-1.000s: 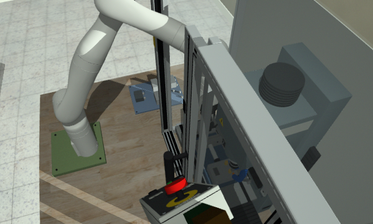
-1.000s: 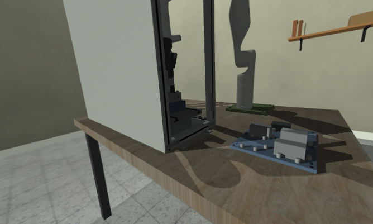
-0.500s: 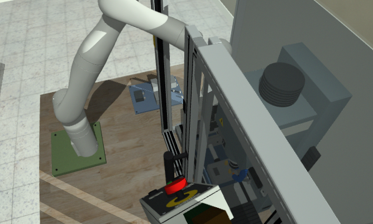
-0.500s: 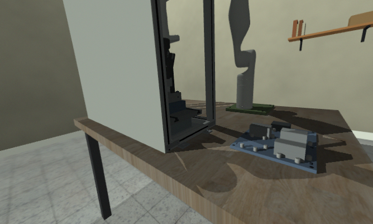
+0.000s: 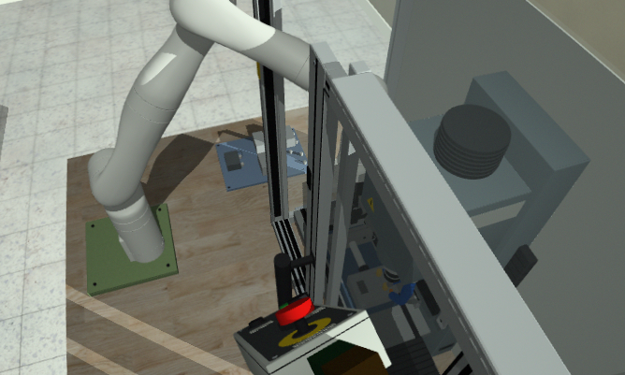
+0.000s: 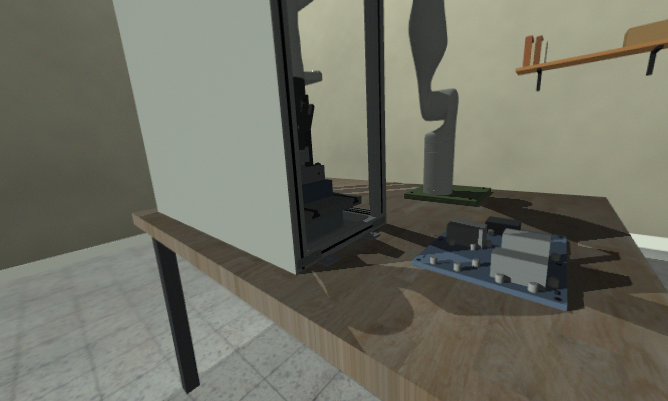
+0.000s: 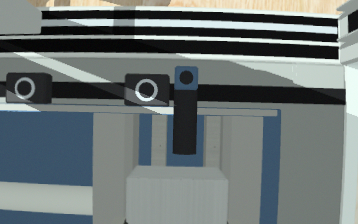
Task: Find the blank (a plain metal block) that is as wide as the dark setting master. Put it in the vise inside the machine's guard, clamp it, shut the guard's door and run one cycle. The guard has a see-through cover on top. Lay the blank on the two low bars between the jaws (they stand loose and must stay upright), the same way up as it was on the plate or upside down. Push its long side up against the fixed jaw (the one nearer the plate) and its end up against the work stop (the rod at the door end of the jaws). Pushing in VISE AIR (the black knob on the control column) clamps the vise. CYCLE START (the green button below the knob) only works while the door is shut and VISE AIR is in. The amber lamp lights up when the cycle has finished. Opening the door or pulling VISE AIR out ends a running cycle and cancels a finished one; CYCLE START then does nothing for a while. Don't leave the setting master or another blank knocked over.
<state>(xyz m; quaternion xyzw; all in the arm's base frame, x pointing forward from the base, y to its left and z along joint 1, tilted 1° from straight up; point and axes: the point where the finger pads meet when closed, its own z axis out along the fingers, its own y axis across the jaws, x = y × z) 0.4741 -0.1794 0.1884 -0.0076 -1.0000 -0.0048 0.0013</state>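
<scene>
My arm reaches through the open door into the guard [image 5: 423,204] [image 6: 210,108]. My gripper [image 6: 303,125] shows only as a dark shape inside the guard in the exterior view. It is shut on a plain grey blank [image 7: 176,194], which fills the bottom of the wrist view above the vise's blue base [image 7: 40,145]. The dark work stop rod [image 7: 184,125] stands just beyond the blank's end. The fingertips are hidden. The blue plate [image 5: 243,180] [image 6: 500,284] holds the dark setting master [image 5: 232,160] [image 6: 502,224], which lies on its side, and three upright blanks, one of them [image 6: 517,265] at the front.
The door frame [image 5: 273,124] [image 6: 375,98] stands beside the opening. The control box [image 5: 262,340] with a red button [image 5: 295,310] sits at the front, with a black post [image 5: 282,274] behind it. A pale cylinder [image 7: 35,197] lies at the left of the vise. My green base [image 5: 131,255] is at the left.
</scene>
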